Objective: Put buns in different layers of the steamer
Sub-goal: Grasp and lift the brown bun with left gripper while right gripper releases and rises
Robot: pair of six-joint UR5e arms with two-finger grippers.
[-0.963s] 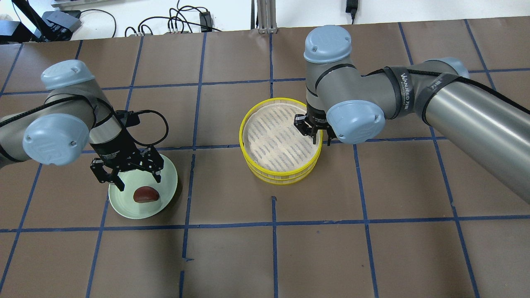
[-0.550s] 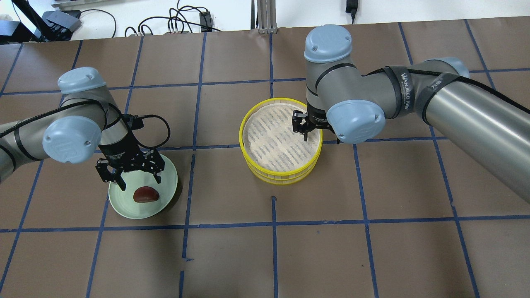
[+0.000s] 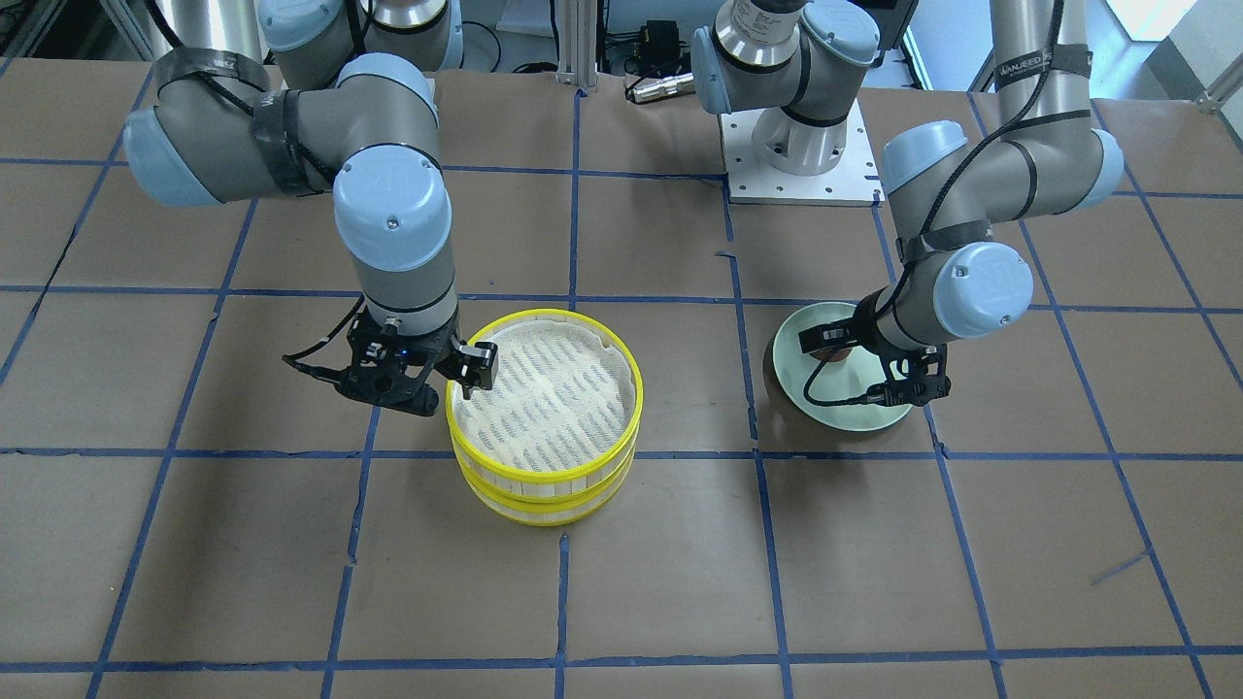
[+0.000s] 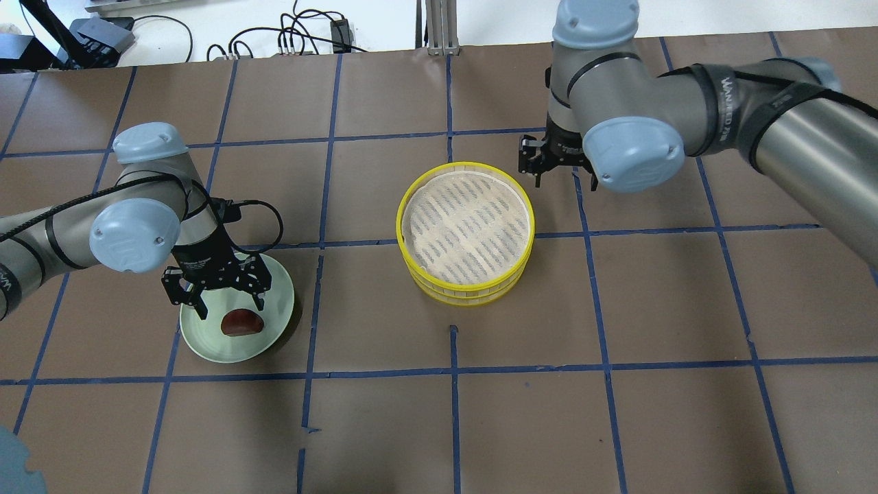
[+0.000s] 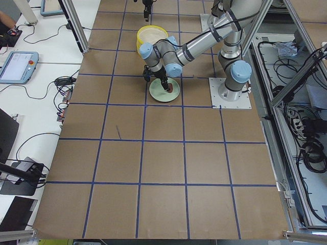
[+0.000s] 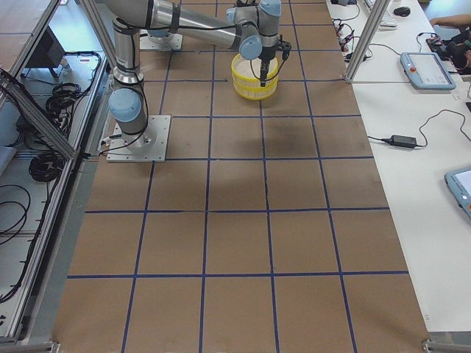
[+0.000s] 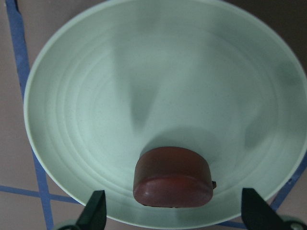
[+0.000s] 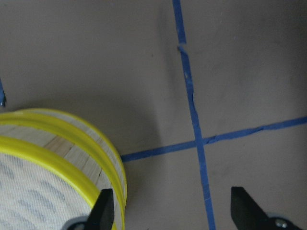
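The dark reddish-brown bun lies on the pale green plate. My left gripper is open above the plate, its fingers still well above the bun; the left wrist view shows the bun between the two fingertips. The two steamer tiers are stacked and the top liner is bare. My right gripper is open and empty, beyond the steamer's far right rim; the steamer's side shows in the right wrist view. The white bun shows in no view.
The brown table carries a grid of blue tape lines. Cables and a metal post lie past its far edge. The right arm's elbow hangs over the table right of the steamer.
My right gripper has moved off the steamer's right rim, away to the far right, and now stands open. My left gripper stays over the plate but has come down lower.
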